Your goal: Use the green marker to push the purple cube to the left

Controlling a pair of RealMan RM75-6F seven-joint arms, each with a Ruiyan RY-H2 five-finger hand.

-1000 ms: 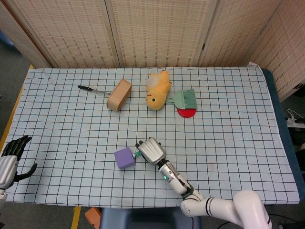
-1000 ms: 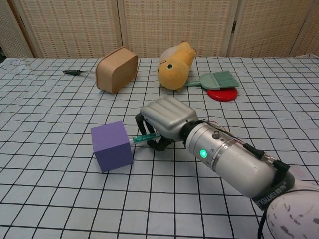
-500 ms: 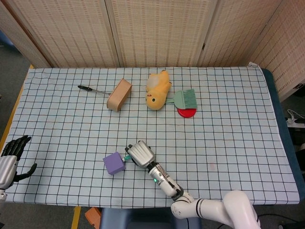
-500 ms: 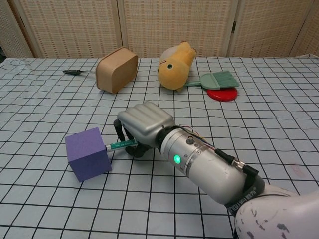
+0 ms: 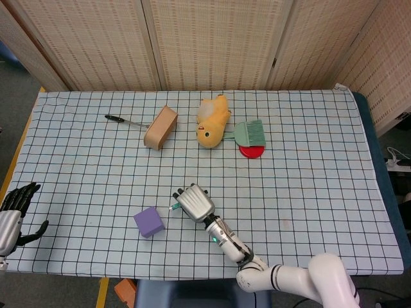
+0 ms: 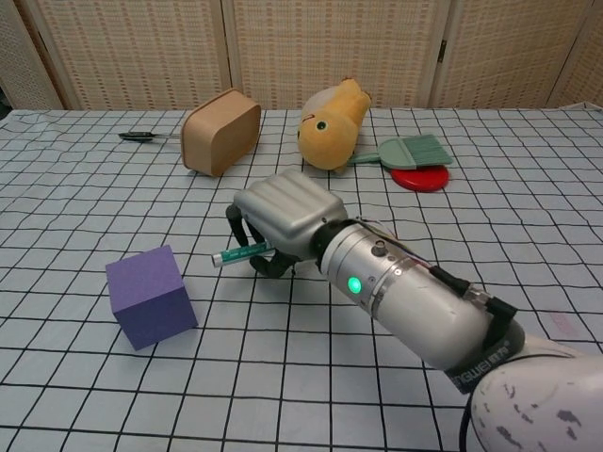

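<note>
The right arm reaches from the near right edge toward the table's near centre, its right hand (image 5: 194, 203) (image 6: 287, 220) knuckles-up with fingers curled around the green marker (image 6: 240, 252), whose tip points left, while the left hand (image 5: 13, 215) rests at the near left edge, fingers apart, holding nothing.

1. Right hand (image 6: 287, 221), fingers curled around the green marker (image 6: 241, 251); the marker tip points toward 9 o'clock.
2. Purple cube (image 6: 150, 297), at 8 o'clock from the marker tip, apart from it, on the checked tablecloth (image 6: 85, 202).
</note>
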